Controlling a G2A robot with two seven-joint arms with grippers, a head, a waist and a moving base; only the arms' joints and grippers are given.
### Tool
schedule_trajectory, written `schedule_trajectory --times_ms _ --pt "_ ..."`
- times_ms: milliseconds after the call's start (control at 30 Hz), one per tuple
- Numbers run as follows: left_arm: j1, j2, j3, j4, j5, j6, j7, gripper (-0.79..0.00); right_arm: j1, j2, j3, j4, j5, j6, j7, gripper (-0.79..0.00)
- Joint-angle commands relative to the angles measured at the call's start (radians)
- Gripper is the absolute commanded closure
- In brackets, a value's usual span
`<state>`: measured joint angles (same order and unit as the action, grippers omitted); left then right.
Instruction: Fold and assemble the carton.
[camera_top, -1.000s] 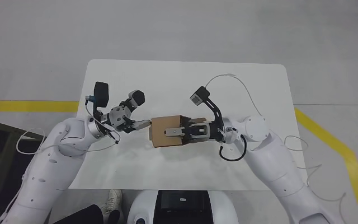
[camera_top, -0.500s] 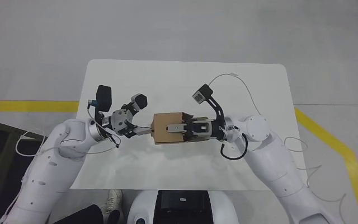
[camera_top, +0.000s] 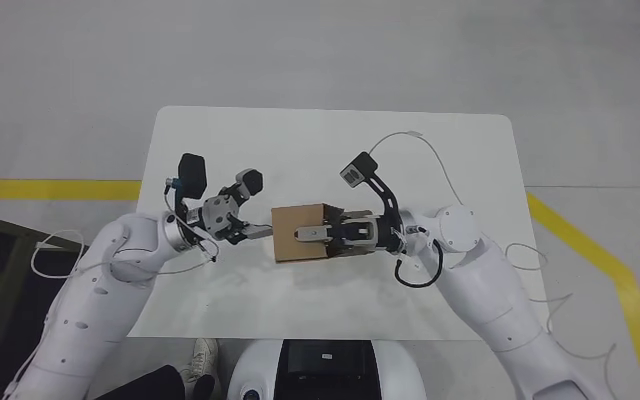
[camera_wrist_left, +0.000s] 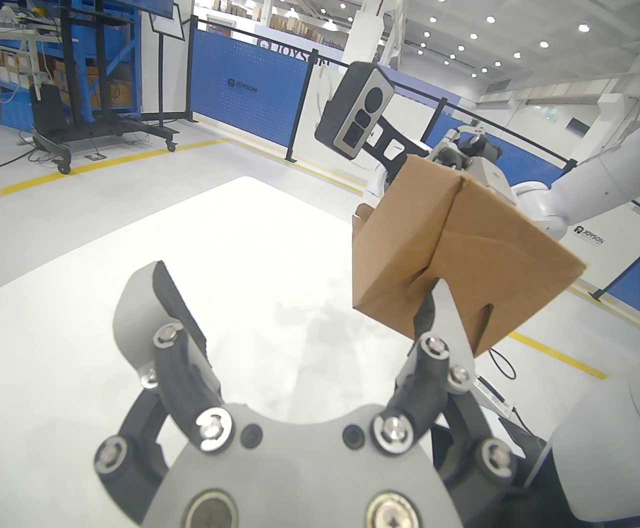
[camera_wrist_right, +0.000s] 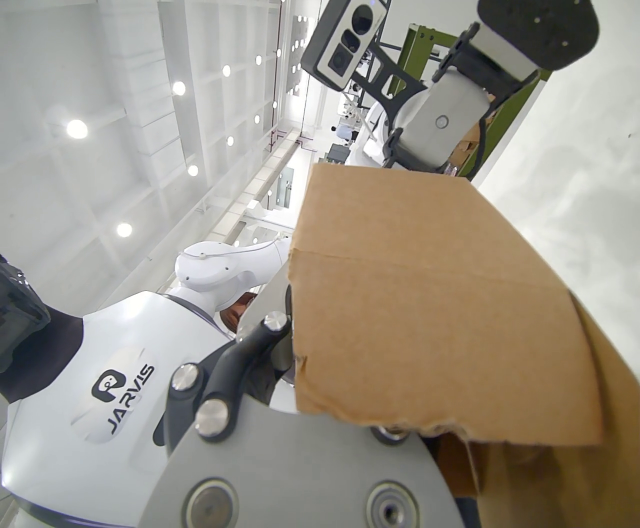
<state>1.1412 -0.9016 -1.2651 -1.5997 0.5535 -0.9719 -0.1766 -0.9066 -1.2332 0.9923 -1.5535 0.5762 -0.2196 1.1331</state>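
A brown carton (camera_top: 299, 232) is held high above the middle of the white table (camera_top: 330, 140). My right gripper (camera_top: 318, 235) is shut on its right end, with one finger lying across the top panel. In the right wrist view the carton (camera_wrist_right: 430, 320) lies close over that gripper's base. My left gripper (camera_top: 255, 212) is open at the carton's left end. In the left wrist view one of its fingertips (camera_wrist_left: 441, 302) touches the carton (camera_wrist_left: 450, 240) at the seam of the folded end flaps, while the other finger (camera_wrist_left: 165, 300) stands free over the table.
A thin white cable (camera_top: 440, 160) loops over the table's back right part. Bare table surface lies behind and in front of the carton. A yellow floor line (camera_top: 70, 188) runs past the table's left side.
The left gripper has barely moved, staying at the carton's left end. The carton has levelled out slightly in the right gripper's hold.
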Motion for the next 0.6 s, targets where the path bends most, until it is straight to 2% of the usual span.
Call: schedule_trajectory --times_ms 0,567 --pt "-0.004 -0.002 0.004 -0.001 0.007 -0.009 0.003 -0.785 0.001 -0.001 0.000 0.002 0.001 -0.002 0.000 0.000" --pt "-0.011 -0.008 -0.006 -0.021 0.007 -0.034 0.009 -0.785 0.006 -0.007 -0.012 0.012 0.000 0.001 -0.003 0.000"
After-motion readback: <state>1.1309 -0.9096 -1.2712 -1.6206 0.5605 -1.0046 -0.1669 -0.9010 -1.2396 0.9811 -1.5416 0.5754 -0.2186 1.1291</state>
